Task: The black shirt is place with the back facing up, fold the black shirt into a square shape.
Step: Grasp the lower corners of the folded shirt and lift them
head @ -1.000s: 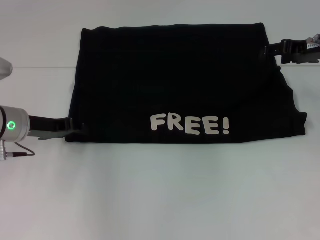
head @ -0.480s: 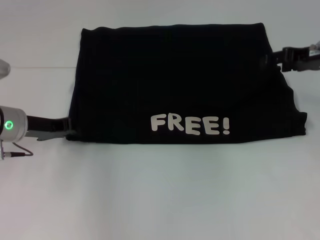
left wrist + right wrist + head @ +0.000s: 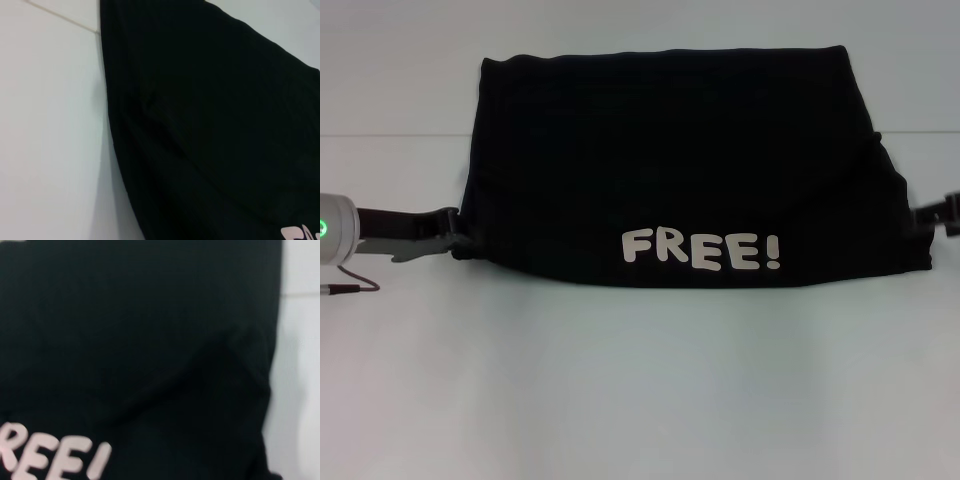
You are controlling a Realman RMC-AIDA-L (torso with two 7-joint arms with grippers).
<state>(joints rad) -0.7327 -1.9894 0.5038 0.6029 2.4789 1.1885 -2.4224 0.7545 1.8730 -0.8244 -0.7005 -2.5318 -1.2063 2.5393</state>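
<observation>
The black shirt (image 3: 660, 160) lies folded into a wide band on the white table, with white letters "FREE!" (image 3: 700, 250) along its near edge. My left gripper (image 3: 458, 238) reaches in from the left and meets the shirt's near-left corner. At the far right edge of the head view, my right gripper (image 3: 932, 213) is just at the shirt's near-right corner. The left wrist view shows the shirt (image 3: 210, 125) and its left edge against the table. Black cloth of the shirt (image 3: 140, 340) and part of the lettering fill the right wrist view. Neither wrist view shows fingers.
The white table (image 3: 640, 380) stretches in front of the shirt. A thin seam (image 3: 390, 135) runs across the tabletop behind the left arm. A thin cable (image 3: 355, 285) trails from the left wrist.
My right gripper has moved from the shirt's far-right corner down toward its near-right corner. My left gripper has shifted slightly up along the near-left corner. The shirt's near edge now curves up at the near-left corner.
</observation>
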